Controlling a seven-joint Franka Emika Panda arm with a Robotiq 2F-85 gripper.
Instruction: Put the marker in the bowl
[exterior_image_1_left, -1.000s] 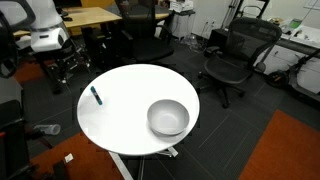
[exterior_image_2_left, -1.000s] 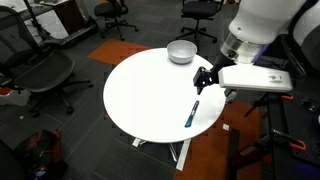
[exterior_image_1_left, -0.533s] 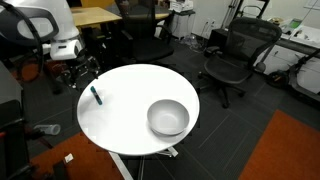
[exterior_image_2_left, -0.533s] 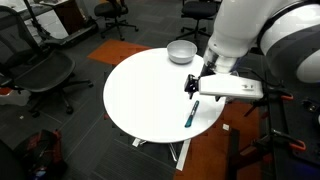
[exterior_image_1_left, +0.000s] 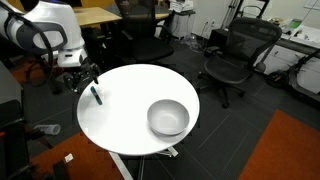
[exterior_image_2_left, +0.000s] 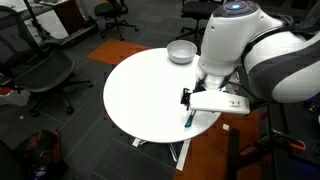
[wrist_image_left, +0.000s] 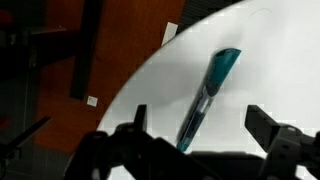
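Gripper (wrist_image_left: 200, 122): black two-finger Robotiq on the white arm, jaws spread wide, nothing held. In the wrist view one finger (wrist_image_left: 138, 118) shows on each side of the marker, neither touching it. In both exterior views the gripper (exterior_image_1_left: 88, 78) (exterior_image_2_left: 186, 97) hangs just over the marker, well apart from the bowl.

Marker (wrist_image_left: 208, 98): small, thin, dark teal-blue pen-like stick. Lies flat on the round white table (exterior_image_1_left: 130, 100) (exterior_image_2_left: 145, 90), well apart from the bowl and close to the rim opposite it (exterior_image_1_left: 96, 96) (exterior_image_2_left: 190, 119).

Bowl (exterior_image_1_left: 168, 117) (exterior_image_2_left: 181, 51): round, deep, light grey-white, smooth rim. Stands upright on the tabletop; interior looks bare.

Beyond the bowl: black mesh office chair (exterior_image_1_left: 235, 55). Orange-brown floor (wrist_image_left: 100, 60) shows past the table edge nearest the marker.
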